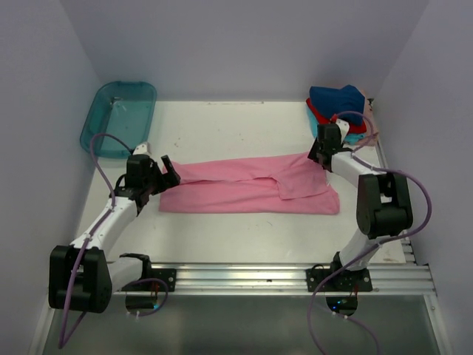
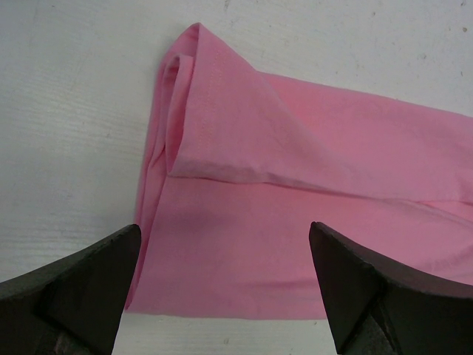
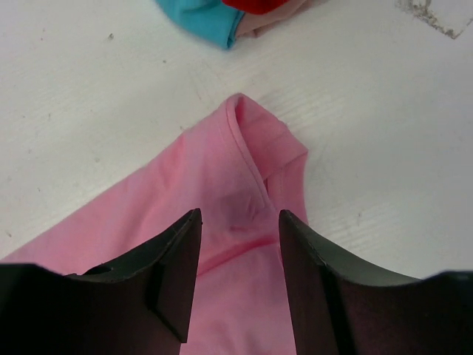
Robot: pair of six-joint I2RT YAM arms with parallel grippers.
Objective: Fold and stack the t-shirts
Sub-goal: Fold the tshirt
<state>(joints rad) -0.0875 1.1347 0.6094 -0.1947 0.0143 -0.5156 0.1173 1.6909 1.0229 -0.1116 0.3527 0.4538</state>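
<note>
Lower the wide-open left hand [image 1: 170,170] onto the left end of the pink t-shirt [image 1: 247,186], mid-left of frame. Close the parted, empty right hand [image 1: 318,155] on its right corner, pinching all layers.

— We get soft, even light from above in the top view. The table [image 1: 222,237] reads bright white, with no harsh glare.
— We agree. The shadow beside the left arm [image 1: 103,222] is faint, with blurred edges, and the back wall [image 1: 244,52] takes a lilac cast.
— In the right wrist view we see a dim smudge of shadow on the pink t-shirt [image 3: 222,163], just at the right gripper [image 3: 240,214]. Its dark fingers [image 3: 174,274] look slightly soft.
— It's the same at the left gripper [image 2: 225,228]. We lose some detail in its black fingers [image 2: 81,296], while the cloth folds stay sharp. The tub [image 1: 118,118] shows only a weak sheen.
</note>
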